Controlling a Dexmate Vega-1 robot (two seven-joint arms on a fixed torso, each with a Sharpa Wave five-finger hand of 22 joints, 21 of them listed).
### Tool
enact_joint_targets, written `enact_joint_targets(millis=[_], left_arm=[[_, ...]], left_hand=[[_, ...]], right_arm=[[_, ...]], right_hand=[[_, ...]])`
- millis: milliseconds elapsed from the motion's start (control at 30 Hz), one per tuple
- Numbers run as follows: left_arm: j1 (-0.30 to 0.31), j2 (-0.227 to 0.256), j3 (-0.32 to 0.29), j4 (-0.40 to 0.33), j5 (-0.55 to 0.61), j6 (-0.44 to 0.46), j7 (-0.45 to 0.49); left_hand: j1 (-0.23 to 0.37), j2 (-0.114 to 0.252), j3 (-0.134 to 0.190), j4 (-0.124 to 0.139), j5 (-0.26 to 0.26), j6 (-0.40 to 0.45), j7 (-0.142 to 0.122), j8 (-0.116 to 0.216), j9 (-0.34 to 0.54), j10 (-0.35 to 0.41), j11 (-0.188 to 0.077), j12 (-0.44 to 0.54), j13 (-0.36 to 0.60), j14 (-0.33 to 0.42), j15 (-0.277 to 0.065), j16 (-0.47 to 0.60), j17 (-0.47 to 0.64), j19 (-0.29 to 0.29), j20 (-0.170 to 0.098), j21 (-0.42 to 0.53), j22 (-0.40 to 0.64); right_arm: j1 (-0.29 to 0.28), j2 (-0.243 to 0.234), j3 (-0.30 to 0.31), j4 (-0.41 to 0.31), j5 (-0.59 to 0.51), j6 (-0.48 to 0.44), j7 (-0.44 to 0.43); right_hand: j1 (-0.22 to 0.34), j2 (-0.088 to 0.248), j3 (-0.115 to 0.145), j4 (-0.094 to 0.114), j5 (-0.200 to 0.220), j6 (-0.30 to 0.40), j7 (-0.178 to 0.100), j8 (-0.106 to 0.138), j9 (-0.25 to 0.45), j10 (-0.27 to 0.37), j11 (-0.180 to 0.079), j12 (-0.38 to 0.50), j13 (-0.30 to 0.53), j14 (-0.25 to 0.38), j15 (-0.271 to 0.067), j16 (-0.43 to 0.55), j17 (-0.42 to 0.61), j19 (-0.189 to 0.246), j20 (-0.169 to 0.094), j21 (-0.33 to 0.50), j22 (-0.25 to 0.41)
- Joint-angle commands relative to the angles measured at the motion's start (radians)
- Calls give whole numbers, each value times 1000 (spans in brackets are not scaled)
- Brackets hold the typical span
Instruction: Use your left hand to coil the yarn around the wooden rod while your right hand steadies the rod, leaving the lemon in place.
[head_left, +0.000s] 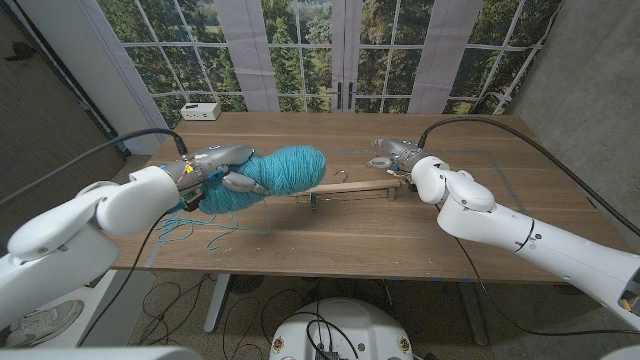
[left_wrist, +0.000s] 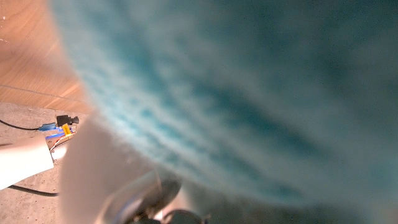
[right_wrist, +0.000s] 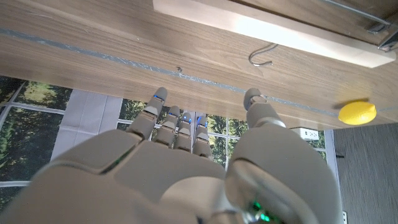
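Left robot hand (head_left: 222, 168) holds the teal yarn skein (head_left: 268, 177), lifted off the worktop (head_left: 330, 240) just beside the near end of the wooden rod (head_left: 352, 187); loose strands (head_left: 190, 232) trail from under the skein down onto the worktop on the side away from the rod. Left wrist view is mostly blurred teal yarn (left_wrist: 249, 93), so the exact grip is hard to judge, probably fingers wrapped round the skein's side. The rod lies flat on the worktop, a small dark clip-like piece (head_left: 313, 201) at its yarn end. Right robot hand (head_left: 392, 155) sits at the rod's far end with fingers (right_wrist: 163, 121) apart and holding nothing; contact with the rod unclear, looks just beside it rather than pressing. Lemon (right_wrist: 357, 112) is on the worktop beyond the rod, apart from it. Risks: rod not pinned yet, so any pull from the yarn could swing or drag it, maybe toward the lemon. A whole skein is bulky for coiling; it could knock the rod's free end. Trailing strands may snag the clip or tangle under the left arm.
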Motion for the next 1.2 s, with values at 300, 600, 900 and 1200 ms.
enact_joint_targets(millis=[300,600,900,1200], left_arm=[[-3,-151,-117,3,-18,-126,-149],[-13,-170,-106,3,1,-131,-159],[-21,-175,-96,3,8,-130,-167],[-34,-171,-79,4,3,-116,-174]], left_hand=[[52,83,244,254,11,95,-99,-5,11,20,-90,14,586,245,-201,235,311,-9,-84,48,232],[52,85,243,255,12,93,-99,-6,17,21,-87,14,594,247,-201,229,308,-11,-84,55,222],[53,89,241,253,11,94,-99,-10,20,21,-87,14,603,250,-201,220,301,-14,-84,66,211],[53,90,241,253,12,94,-98,-12,27,24,-92,10,605,249,-200,216,306,-21,-84,78,206]], right_arm=[[105,45,-179,67,-271,-122,222],[123,77,-215,120,-393,-112,305],[128,111,-220,166,-502,-87,425],[96,136,-193,207,-584,-34,470]], right_hand=[[84,-1,10,10,27,77,-16,23,4,72,-24,27,12,66,-65,18,9,38,-9,8,4],[116,-51,-16,12,40,134,-31,39,8,135,-31,51,23,121,-85,36,22,72,-12,13,5],[166,-70,-24,8,60,172,-61,51,11,174,-66,73,35,130,-111,38,33,82,-25,11,6],[209,-76,-41,18,77,208,-101,65,14,204,-96,90,47,168,-152,58,50,106,-48,15,8]])
